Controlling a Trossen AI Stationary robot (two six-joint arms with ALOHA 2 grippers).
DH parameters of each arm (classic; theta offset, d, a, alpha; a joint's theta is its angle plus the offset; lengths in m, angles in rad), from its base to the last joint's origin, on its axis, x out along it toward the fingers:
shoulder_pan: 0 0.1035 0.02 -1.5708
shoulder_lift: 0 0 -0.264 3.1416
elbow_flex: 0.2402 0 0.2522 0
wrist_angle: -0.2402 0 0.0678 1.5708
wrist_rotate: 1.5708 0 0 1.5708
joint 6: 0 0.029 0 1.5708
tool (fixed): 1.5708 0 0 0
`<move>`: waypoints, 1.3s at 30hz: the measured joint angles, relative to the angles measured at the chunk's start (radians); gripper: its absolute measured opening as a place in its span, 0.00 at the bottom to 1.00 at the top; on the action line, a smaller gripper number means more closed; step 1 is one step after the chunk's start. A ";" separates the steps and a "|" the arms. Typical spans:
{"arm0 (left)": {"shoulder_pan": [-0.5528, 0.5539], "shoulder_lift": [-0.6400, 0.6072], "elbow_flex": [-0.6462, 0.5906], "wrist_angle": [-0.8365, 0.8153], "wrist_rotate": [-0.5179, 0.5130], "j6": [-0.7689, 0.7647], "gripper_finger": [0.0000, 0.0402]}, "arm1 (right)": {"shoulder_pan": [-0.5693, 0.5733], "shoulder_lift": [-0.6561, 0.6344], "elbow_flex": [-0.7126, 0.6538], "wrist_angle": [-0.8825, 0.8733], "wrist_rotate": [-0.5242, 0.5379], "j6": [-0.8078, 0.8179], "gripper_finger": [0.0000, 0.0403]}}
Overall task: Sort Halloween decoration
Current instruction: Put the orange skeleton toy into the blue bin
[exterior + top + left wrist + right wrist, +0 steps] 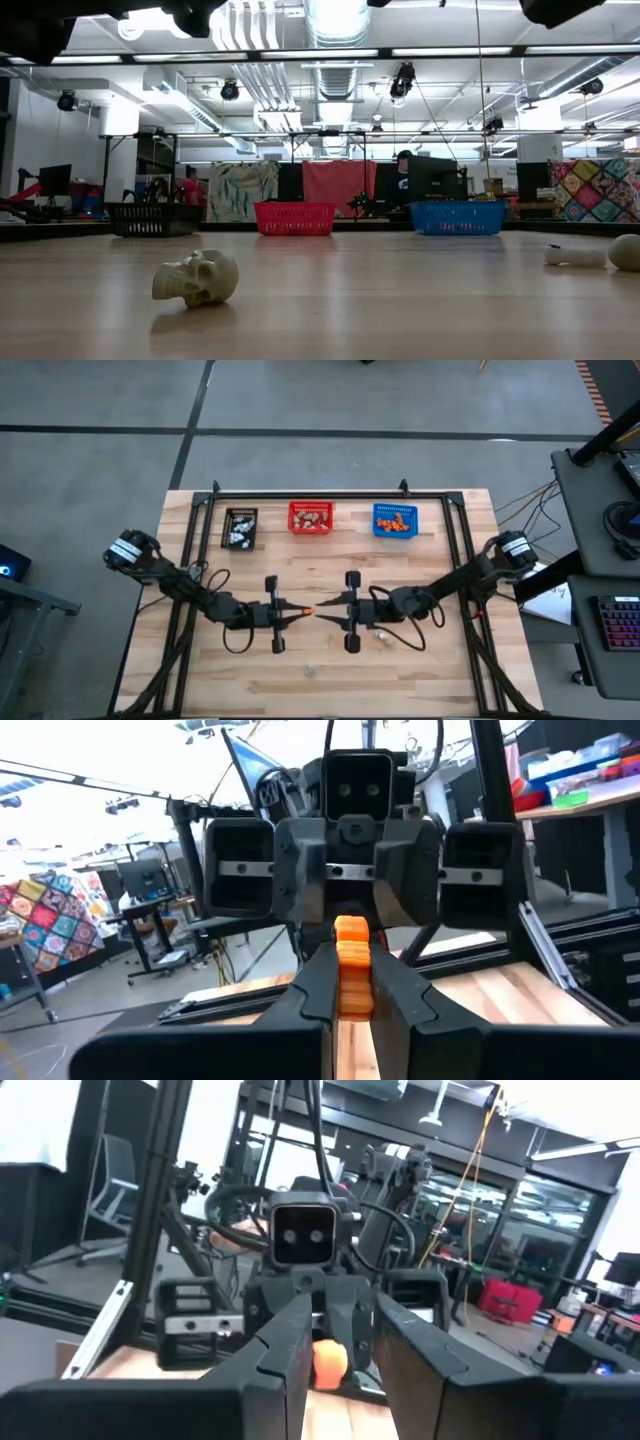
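Observation:
A small orange trinket (352, 968) hangs above the table's middle, with my left gripper (298, 612) shut on it. My right gripper (322, 607) faces it head on, level, fingers apart, and the trinket (330, 1362) shows in the gap at their tips. A beige skull (197, 278) lies on its side on the near part of the table. A white bone-like piece (575, 256) and a round beige one (627, 252) lie on the table under my right arm. My left gripper pinches the orange trinket's lower part (352, 1005) between its two fingers, which come level from the table's left. The trinket's other end sticks out past the fingertips, clear of the table. My right gripper: I cannot tell whether its fingers (290, 1350) touch the trinket.
Three small mesh baskets stand in a row at the far side: black (240, 527), red (311, 517) and blue (394, 520), each with trinkets inside. A dark metal frame (330, 494) runs around the work area. Bare wood lies between the baskets and the grippers.

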 joint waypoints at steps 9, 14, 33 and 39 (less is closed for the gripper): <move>0.022 -0.010 0.001 0.057 -0.001 0.063 0.02 | -0.074 -0.011 0.010 -0.011 -0.123 0.065 0.24; 0.042 -0.011 0.001 0.060 -0.001 0.085 0.02 | -0.105 -0.011 0.010 -0.013 -0.136 0.072 0.24; 0.090 -0.011 0.001 0.056 -0.005 0.084 0.02 | -0.163 0.014 0.010 -0.015 -0.164 0.080 0.19; 0.089 -0.011 0.001 0.058 -0.012 0.081 0.03 | -0.164 0.014 0.010 -0.016 -0.163 0.068 0.05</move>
